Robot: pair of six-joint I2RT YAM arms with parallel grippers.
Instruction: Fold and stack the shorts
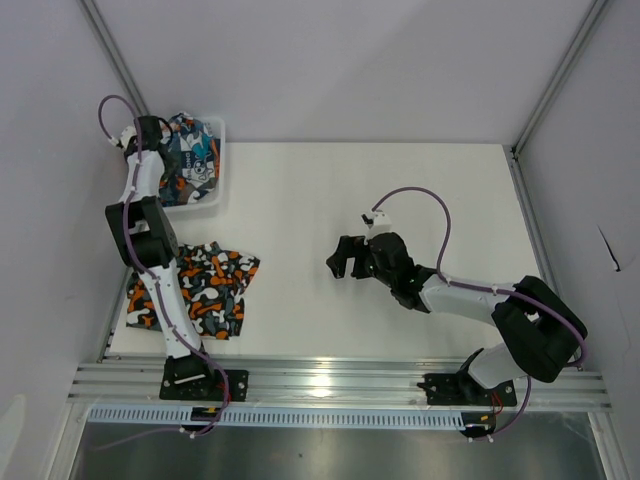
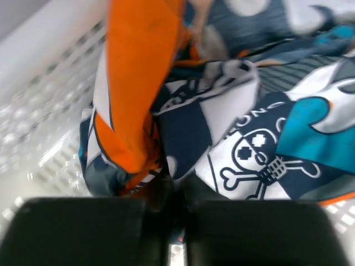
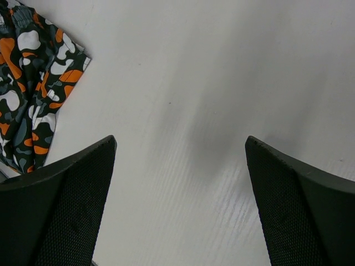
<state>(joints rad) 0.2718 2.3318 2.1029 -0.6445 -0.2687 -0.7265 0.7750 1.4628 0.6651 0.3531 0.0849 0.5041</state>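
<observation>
L gripper [image 2: 175, 195] is seen nearly closed, a fold of the graphic-print shorts [image 2: 249, 138] pinched betw. its jaws, inside the white basket [image 1: 214, 206] at far left. Camo shorts [image 1: 215, 285] are laid on the counter [image 1: 420, 200], near left. R gripper [image 3: 180, 158] is held wide open, nothing gripped, above the counter, centre-right.

Robotics lab test cell. A plain white surface [image 1: 400, 230] is enclosed at its far and side edges by blank white walls [image 1: 350, 60] on aluminium extrusion posts [image 1: 555, 75]. Along its near edge, a slotted aluminium rail [image 1: 340, 380] carries the cabled left arm [image 1: 150, 250] and right arm [image 1: 470, 295].
</observation>
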